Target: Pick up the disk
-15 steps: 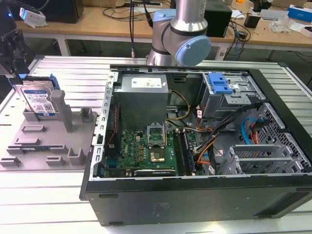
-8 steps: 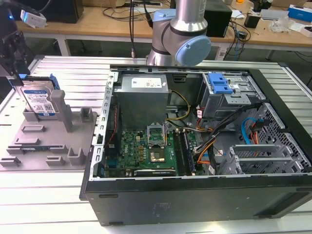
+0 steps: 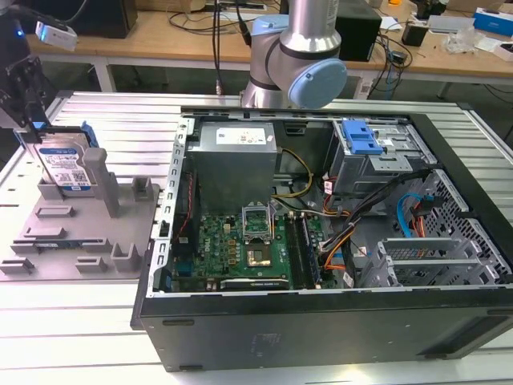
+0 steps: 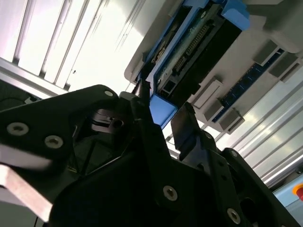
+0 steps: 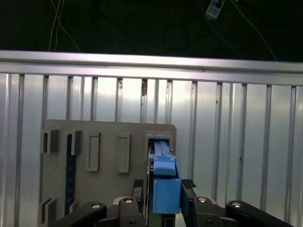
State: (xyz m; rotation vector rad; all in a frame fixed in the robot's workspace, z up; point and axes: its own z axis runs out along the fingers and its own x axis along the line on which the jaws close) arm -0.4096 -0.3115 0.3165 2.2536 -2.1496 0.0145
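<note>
The disk (image 3: 64, 164) stands on edge in a slot of the grey fixture plate (image 3: 56, 233) at the exterior view's left, silver with a white-and-blue label and a blue edge frame. My gripper (image 3: 28, 120) is at its upper end. In both wrist views the black fingers (image 5: 187, 185) stand open on both sides of the disk's blue frame (image 5: 165, 194). The second wrist view shows the disk (image 4: 199, 42) edge-on, with my gripper (image 4: 162, 109) open around its near end. The disk's lower part sits in the slot.
An open computer case (image 3: 321, 241) with a motherboard, cables and a blue drive bay bracket (image 3: 361, 136) lies to the exterior view's right of the plate. Grey posts (image 3: 104, 180) rise from the plate beside the disk. The ribbed metal table (image 3: 80, 321) lies all around.
</note>
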